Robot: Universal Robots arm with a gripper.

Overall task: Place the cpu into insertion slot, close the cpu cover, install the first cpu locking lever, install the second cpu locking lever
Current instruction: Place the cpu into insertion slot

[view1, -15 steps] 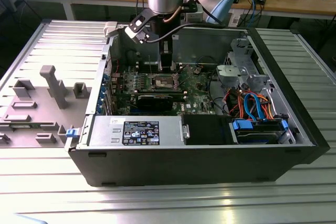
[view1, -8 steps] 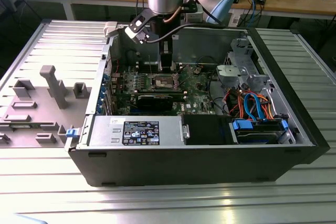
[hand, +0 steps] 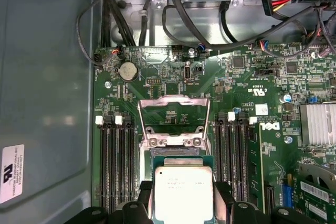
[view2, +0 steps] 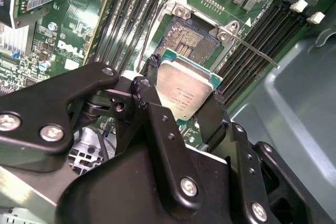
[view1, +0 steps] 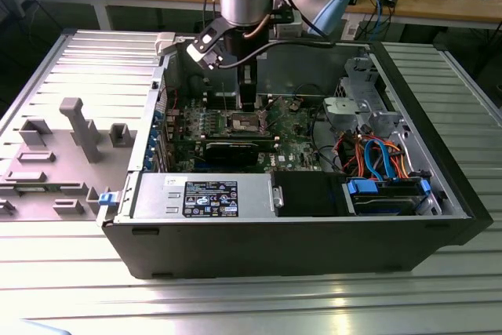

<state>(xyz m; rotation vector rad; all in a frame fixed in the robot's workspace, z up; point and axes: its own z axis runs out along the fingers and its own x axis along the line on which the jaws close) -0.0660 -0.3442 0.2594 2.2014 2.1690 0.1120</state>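
Right now the gripper (view2: 181, 98) is clamped on the cpu (hand: 184, 192), its fingers (view2: 210, 114) pressing two opposite edges, with the chip's silver top facing both wrist cameras. Just beyond the chip's far edge lies the slot (view2: 188, 39), bare and dark. The chip overlaps its near part, so it seems offset, not squarely above. Past the slot the cover (hand: 173, 99) is swung back, open. In the exterior view the tool hangs upper centre, over the board (view1: 294, 143).

cpu (view2: 185, 92) above insertion slot (view2: 190, 41), cpu cover (hand: 173, 98) open
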